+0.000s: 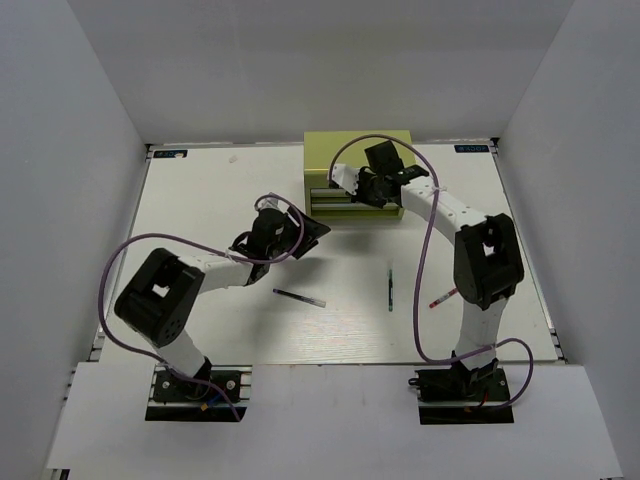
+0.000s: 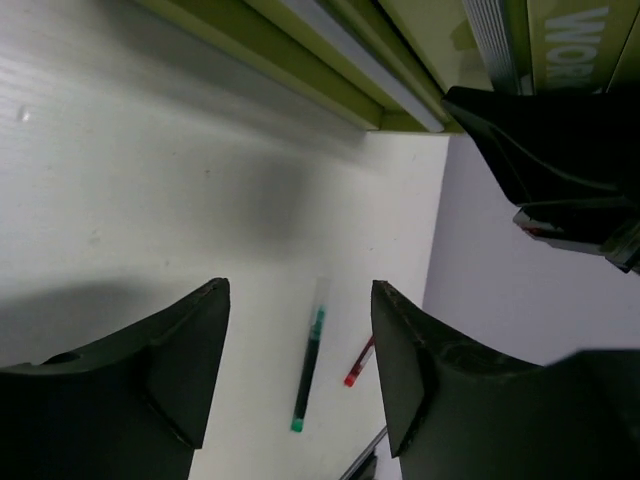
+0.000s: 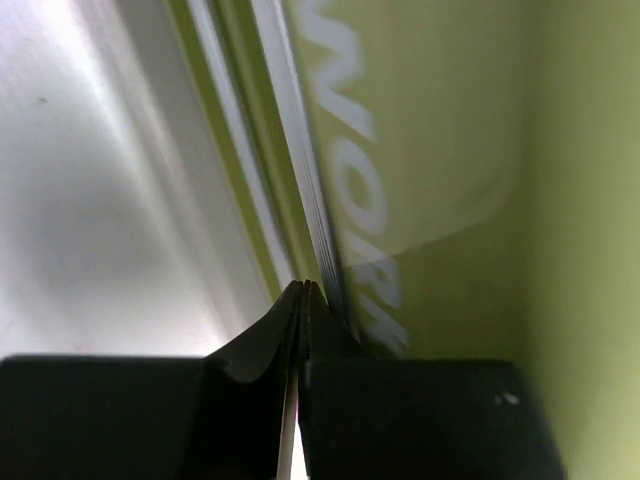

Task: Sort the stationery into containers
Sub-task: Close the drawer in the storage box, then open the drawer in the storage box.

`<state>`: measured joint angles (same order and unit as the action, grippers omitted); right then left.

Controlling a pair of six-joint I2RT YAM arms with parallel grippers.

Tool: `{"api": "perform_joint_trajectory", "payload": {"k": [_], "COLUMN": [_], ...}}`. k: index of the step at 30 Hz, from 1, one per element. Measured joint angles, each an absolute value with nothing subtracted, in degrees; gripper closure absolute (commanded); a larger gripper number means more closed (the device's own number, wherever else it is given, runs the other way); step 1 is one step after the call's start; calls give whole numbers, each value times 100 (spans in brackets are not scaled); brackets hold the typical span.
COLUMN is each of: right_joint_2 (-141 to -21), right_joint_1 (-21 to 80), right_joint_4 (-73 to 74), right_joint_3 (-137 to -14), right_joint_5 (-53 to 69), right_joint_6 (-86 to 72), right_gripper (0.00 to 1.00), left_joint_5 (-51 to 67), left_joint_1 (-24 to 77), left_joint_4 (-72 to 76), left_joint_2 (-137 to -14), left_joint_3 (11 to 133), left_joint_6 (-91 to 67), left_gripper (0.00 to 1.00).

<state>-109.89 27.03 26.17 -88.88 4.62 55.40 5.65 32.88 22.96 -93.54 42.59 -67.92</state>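
The olive chest stands at the back middle of the table, its lettered front filling the right wrist view. My right gripper is shut, its tips against a drawer edge on that front. My left gripper hovers just left of the chest's front, open with nothing between its fingers. Past them on the table lie a green pen and a red pen. From above, a black pen, the green pen and the red pen lie apart on the white table.
Purple cables loop off both arms over the table. Grey walls close in the table at the back and both sides. The right arm's dark gripper body shows at the right of the left wrist view.
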Motion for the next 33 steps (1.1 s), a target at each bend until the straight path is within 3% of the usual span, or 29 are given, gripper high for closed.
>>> {"api": "perform_joint_trajectory", "payload": {"k": [4, 5, 7, 8, 10, 15, 20, 25, 33], "right_joint_2": [-10728, -10578, -10062, -9815, -9325, -8600, -8643, -9260, -9797], "right_joint_1": [2567, 2534, 2482, 2469, 2438, 2373, 2305, 2215, 2137], "right_joint_4": [2571, 2523, 2388, 2383, 2290, 1822, 1037, 965, 1037], "right_joint_3": [-8663, -8527, -8073, -7902, -7666, -7511, -7522, -7933, -8309], "right_joint_5": [860, 1004, 1317, 1476, 1839, 2464, 2285, 2034, 1887], "right_joint_6": [5614, 5636, 5704, 5719, 5745, 5537, 4873, 4491, 4180], "right_gripper": [95, 87, 67, 38, 10, 10, 10, 23, 30], "left_joint_5": [578, 558, 515, 489, 416, 274, 80, -108, -432], "left_joint_1": [3288, 3288, 3288, 3291, 3301, 3352, 3371, 3371, 3413], "left_joint_4": [2982, 3151, 3496, 3623, 3885, 4388, 4939, 5153, 5393], "left_joint_2": [-9765, -9848, -10038, -10134, -10381, -10938, -11441, -11806, -12097], "left_joint_3": [4278, 4281, 4307, 4348, 4517, 5037, 5258, 5293, 5629], "left_joint_6": [-7067, -7131, -7262, -7314, -7397, -7564, -7813, -8001, -8088], "left_gripper": [38, 38, 38, 38, 38, 36, 44, 44, 44]}}
